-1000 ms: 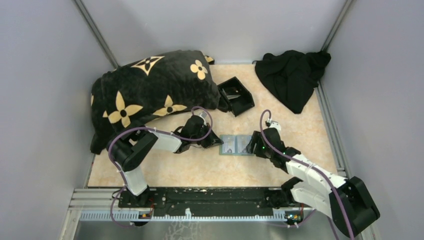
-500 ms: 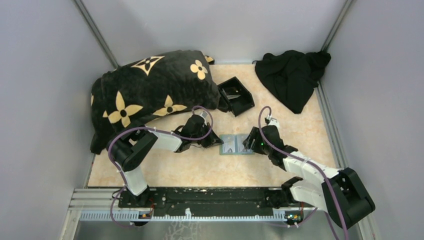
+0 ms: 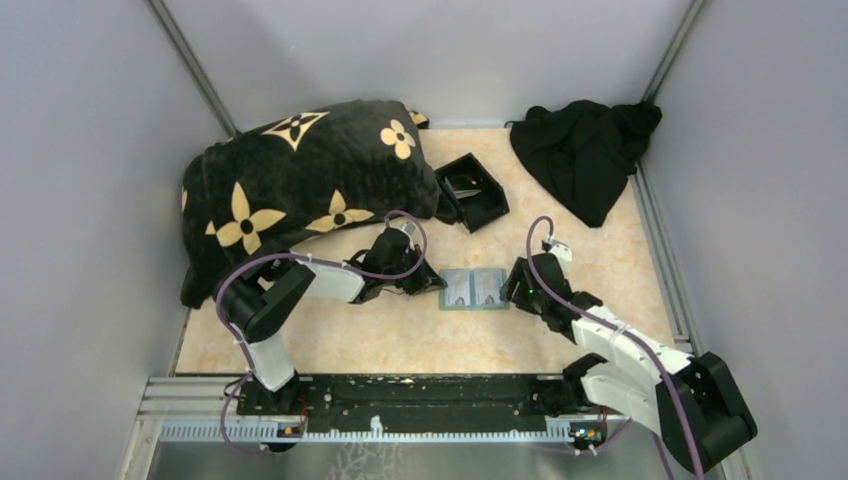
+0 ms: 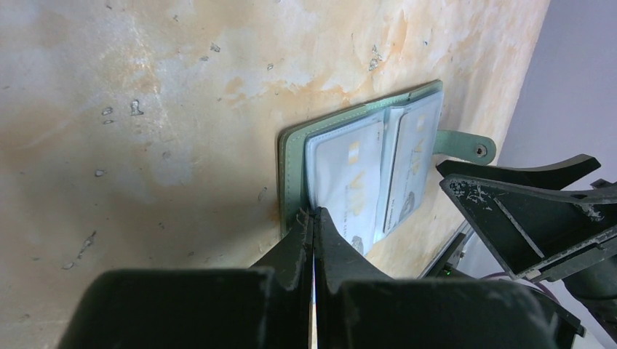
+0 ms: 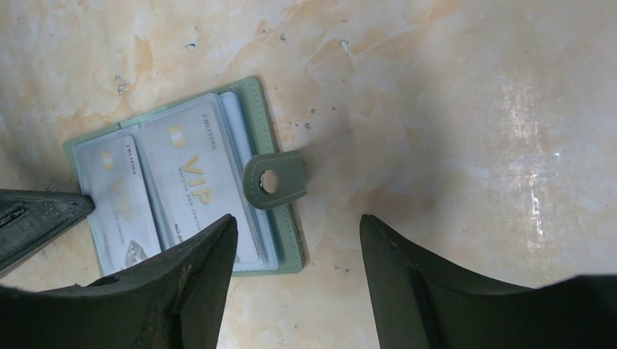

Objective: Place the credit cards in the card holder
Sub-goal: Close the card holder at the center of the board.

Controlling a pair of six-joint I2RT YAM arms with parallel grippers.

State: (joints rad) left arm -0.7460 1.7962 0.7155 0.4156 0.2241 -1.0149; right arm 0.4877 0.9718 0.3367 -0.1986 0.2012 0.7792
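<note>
Sage card holder (image 3: 474, 289) lies open, credit cards (image 5: 190, 190) apparently pocketed. Clenched left tool (image 4: 313, 215) pins its edge; released right tool (image 5: 298, 225) likely must fold it shut

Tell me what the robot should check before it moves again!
1. The card holder lies open and flat on the table: ok.
2. The cards sit inside its clear pockets: ok, two show.
3. The left gripper is shut, with its tip at the holder's edge: ok.
4. The right gripper is open near the snap tab, holding nothing: ok.
5. More cards waiting in the black box: cannot tell.
</note>
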